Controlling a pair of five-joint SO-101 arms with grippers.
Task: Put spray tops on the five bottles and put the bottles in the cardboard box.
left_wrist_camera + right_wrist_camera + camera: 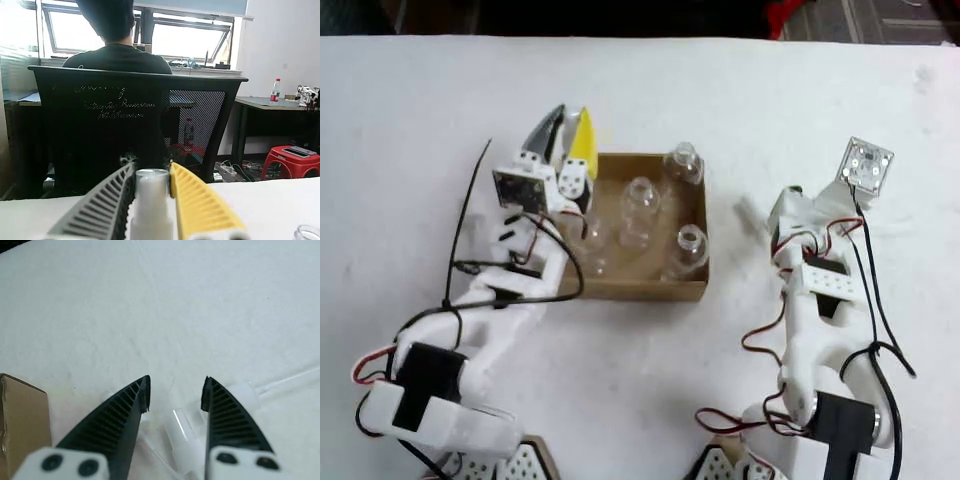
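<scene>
The cardboard box (620, 283) sits mid-table with several clear bottles standing in it, such as one bottle (683, 161) at its far corner with an open neck. My left gripper (572, 113), with one grey and one yellow finger, is at the box's far left corner and points away over the table. In the left wrist view the left gripper (151, 172) is shut on a white spray top (151, 205). My right gripper (175, 390) is open, low over loose white spray tops (182, 435) lying on the table right of the box.
A bottle rim (307, 232) shows beside the left gripper. The box corner (20, 415) is close to the right gripper's black finger. A spray top with a thin tube (287, 378) lies beyond the other finger. White tabletop (800, 110) surrounds the box.
</scene>
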